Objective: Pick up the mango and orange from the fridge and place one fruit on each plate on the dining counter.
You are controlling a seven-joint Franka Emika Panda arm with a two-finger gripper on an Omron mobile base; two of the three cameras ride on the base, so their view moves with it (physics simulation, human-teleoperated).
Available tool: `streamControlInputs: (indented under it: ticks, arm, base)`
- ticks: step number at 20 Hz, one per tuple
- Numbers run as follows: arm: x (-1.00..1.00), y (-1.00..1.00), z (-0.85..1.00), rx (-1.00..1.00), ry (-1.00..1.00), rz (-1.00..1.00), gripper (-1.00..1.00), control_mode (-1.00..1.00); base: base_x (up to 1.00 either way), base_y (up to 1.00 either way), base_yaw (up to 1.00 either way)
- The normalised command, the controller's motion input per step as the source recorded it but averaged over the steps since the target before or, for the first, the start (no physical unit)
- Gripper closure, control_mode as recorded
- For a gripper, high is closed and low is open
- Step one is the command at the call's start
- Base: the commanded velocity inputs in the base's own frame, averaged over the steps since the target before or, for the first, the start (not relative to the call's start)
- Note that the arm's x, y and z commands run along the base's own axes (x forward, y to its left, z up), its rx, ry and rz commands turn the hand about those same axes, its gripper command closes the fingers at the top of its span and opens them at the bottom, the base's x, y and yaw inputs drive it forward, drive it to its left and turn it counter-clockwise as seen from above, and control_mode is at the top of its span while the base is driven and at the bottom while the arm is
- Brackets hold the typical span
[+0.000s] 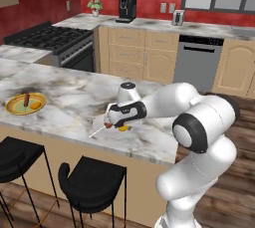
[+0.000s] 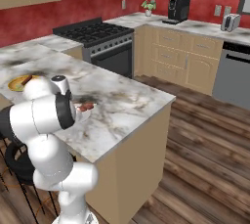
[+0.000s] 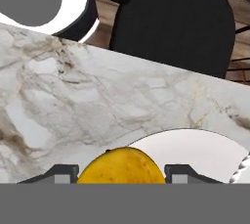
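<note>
- While my arm reaches low over the marbled desk (image 1: 74, 92), my end effector (image 1: 121, 125) hangs just above the white plate (image 3: 195, 149), fingers closed in on the mango (image 3: 121, 167).
- In the hand view, the mango sits squarely between my two dark fingertips (image 3: 58, 173), its yellow-orange top bulging up between them; the white plate's rim curves right behind it.
- From the left base view, the mango shows as a small yellow spot under my hand, at the edge of the white plate, and a thin skewer stick (image 1: 97, 132) pokes out toward the desk's near edge.
- From the right base view, the red meat skewer (image 2: 87, 106) lies on the white plate, partly hidden behind my own arm.
- The yellow plate (image 1: 15, 106) sits well apart, toward the far left end of the desk, carrying a sausage (image 1: 26, 101) and the orange (image 1: 35, 105) beside it.
- Two black stools (image 1: 92, 182) stand at the near side of the desk; one fills the top of the hand view beyond the desk's edge.
- I cannot tell whether the mango already touches the white plate or hangs just over it.
</note>
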Motion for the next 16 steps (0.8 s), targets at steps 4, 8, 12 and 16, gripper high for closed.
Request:
streamControlInputs:
  ticks: [4, 8, 12, 16]
  arm:
    - [0.32, 0.06, -0.27, 0.00, 0.00, 0.01, 1.00, -1.00]
    - [0.34, 0.01, -0.22, 0.00, 0.00, 0.02, 1.00, -1.00]
    - [0.29, 0.03, -0.22, 0.00, 0.00, 0.02, 1.00, -1.00]
    - [0.17, 0.06, -0.17, 0.00, 0.00, 0.02, 1.00, -1.00]
  base:
    - [0.00, 0.00, 0.00]
    - [0.00, 0.00, 0.00]
    - [0.00, 0.00, 0.00]
    - [0.00, 0.00, 0.00]
